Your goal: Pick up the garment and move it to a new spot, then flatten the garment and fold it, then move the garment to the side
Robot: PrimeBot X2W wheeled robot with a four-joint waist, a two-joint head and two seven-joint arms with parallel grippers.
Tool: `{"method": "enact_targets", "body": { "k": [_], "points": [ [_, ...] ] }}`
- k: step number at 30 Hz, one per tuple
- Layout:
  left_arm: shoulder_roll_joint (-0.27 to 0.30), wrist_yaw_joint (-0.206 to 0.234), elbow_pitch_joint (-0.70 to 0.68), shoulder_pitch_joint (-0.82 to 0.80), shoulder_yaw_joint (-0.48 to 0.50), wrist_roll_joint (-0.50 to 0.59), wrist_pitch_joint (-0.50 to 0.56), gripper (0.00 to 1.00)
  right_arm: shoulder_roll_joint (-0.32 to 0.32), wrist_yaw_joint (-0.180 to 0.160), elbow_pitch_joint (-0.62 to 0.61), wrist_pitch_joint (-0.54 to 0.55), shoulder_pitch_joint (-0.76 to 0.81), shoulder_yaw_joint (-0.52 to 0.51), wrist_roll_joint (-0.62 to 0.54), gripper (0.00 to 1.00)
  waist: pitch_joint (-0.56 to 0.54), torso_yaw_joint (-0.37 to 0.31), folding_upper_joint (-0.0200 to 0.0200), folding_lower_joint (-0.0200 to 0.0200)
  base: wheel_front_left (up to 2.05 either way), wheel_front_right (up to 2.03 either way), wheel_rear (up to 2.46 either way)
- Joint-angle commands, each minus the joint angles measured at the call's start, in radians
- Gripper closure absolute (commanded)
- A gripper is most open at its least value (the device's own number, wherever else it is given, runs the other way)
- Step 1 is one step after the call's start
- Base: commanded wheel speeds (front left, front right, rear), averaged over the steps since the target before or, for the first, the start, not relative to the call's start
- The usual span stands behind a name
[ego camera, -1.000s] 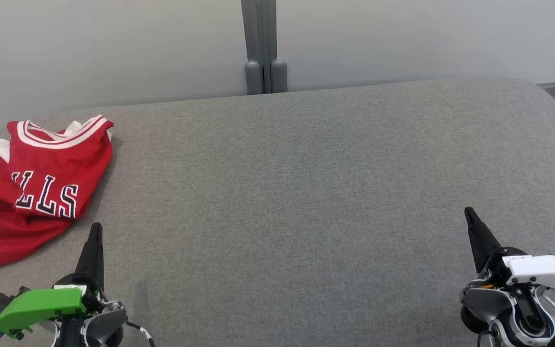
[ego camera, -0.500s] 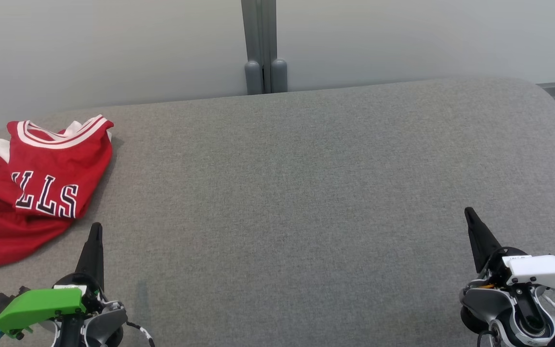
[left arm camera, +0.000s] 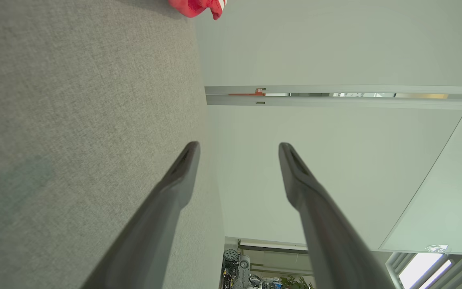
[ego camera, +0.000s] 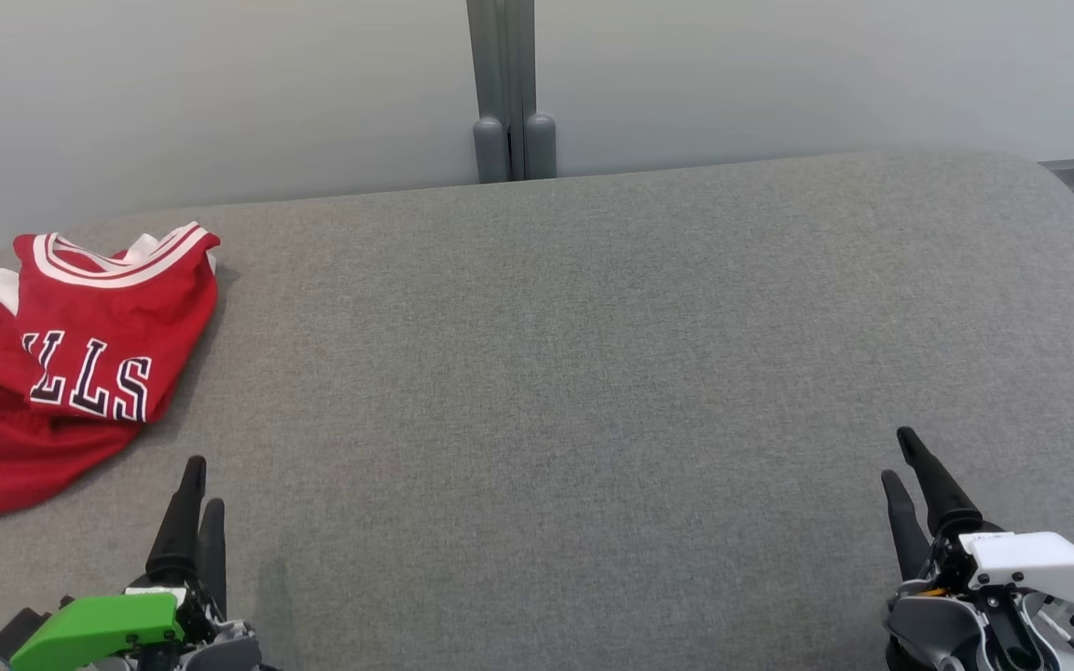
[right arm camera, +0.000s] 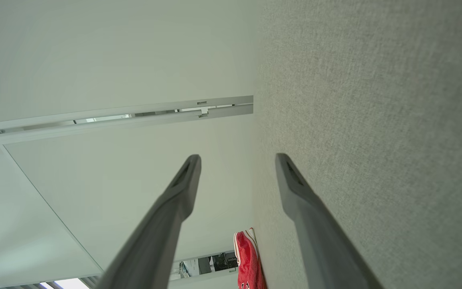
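One garment (ego camera: 80,354): red jersey, white trim, dark lettering, lying crumpled at the far left edge of the grey tabletop (ego camera: 593,373). One left tool (ego camera: 203,482): fingers spread, empty, near the jersey's lower edge and to its right, not touching. One right tool (ego camera: 897,455): fingers spread, empty, well apart from the jersey, across the tabletop.

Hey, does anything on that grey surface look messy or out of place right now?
Yes: the red jersey lies crumpled at the left edge of the grey surface, folded over itself so its lettering is partly hidden. Nothing else stands out.
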Motion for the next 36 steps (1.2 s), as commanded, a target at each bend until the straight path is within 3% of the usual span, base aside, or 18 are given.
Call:
{"method": "enact_targets", "body": {
  "k": [1,13,27,36],
  "points": [
    [0.0,0.0,-0.004,-0.001,-0.004,0.001,-0.004,0.0,0.0,0.0,-0.002,-0.004,-0.001,0.004,0.0,0.0,0.001,0.0,0.0,0.0,0.0,0.0,0.0],
    [0.003,-0.001,-0.049,0.008,-0.04,0.105,-0.064,0.0,-0.003,0.0,-0.011,-0.064,-0.011,0.055,-0.114,0.0,0.001,-0.001,0.0,0.0,0.0,0.0,0.0],
    [0.004,0.007,-0.13,0.02,-0.049,0.435,-0.125,0.0,-0.004,0.0,-0.057,-0.125,-0.014,0.105,-0.485,0.0,-0.001,-0.003,0.0,0.0,0.0,0.0,0.0],
    [0.006,0.029,-0.168,0.036,-0.084,0.609,-0.158,0.0,-0.005,0.0,-0.081,-0.159,-0.013,0.145,-0.662,0.0,-0.002,-0.006,0.0,0.0,0.0,0.0,0.0]
  ]
}}
